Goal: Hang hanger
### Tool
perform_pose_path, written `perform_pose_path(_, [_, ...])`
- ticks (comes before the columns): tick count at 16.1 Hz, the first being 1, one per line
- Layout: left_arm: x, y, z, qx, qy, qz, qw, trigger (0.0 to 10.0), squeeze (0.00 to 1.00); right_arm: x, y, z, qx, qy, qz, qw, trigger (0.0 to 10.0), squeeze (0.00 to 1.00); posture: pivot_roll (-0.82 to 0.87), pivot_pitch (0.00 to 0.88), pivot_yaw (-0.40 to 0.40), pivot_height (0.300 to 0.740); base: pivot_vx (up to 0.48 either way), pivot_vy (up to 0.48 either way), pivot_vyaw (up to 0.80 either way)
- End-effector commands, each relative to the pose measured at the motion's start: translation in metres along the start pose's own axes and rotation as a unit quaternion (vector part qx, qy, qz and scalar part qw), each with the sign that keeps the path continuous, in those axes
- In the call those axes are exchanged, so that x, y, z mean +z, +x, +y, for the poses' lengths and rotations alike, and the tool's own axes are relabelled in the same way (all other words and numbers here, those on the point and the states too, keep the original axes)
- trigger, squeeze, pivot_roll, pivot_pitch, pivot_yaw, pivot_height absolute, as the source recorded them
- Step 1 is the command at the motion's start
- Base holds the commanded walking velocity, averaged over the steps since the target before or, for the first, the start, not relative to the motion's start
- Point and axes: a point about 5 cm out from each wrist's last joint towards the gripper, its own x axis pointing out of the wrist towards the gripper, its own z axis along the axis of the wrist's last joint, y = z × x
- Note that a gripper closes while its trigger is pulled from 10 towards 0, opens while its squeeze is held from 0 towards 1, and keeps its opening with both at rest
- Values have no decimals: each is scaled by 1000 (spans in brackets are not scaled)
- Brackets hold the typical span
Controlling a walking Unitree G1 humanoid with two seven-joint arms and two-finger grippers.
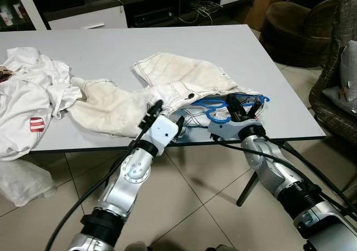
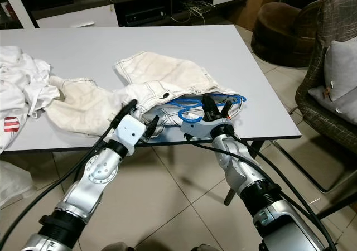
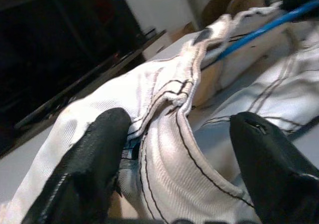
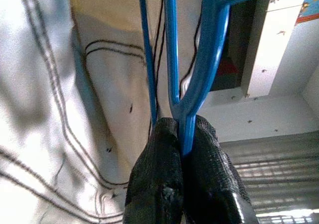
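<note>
The right tool (image 1: 241,110) is clamped tight on the blue hanger (image 1: 220,107), whose thin plastic bar is seen pinched between the two black fingers (image 4: 159,179) in the right wrist view. The hanger lies at the near edge of the worktop (image 1: 167,44), partly tucked into the waist opening of a pair of off-white shorts (image 1: 167,83), with its hook end and one arm still outside the cloth.

The left tool (image 1: 162,114) is spread wide, and the stitched waistband of the shorts runs between its fingers (image 3: 89,159) without being gripped; one finger appears to lie against the fabric.

The task is judged to be at an early stage: the hanger has been taken in hand and brought to the garment, but the garment is not yet properly carried on it, and nothing has been lifted or hung. No rail or hook for hanging can be made out.

A crumpled white shirt (image 1: 28,100) lies right against the shorts at the left end of the worktop.
</note>
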Motion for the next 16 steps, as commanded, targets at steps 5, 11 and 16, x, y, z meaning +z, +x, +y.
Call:
perform_pose_path(5, [15,5,-12,-95,29,-46,994,0,0,15,1,-9,-31,-15,-49,998,10000,0,31,0,16,740,0,0,0])
perform_pose_path(11, [21,17,-12,-142,15,-56,988,0,0,27,-8,-9,-53,-38,-99,993,10000,0,26,0,11,740,0,0,0])
perform_pose_path(16, [24,29,-15,-141,-11,-59,988,0,0,39,-16,-3,-55,-25,-123,991,10000,0,12,0,11,740,0,0,0])
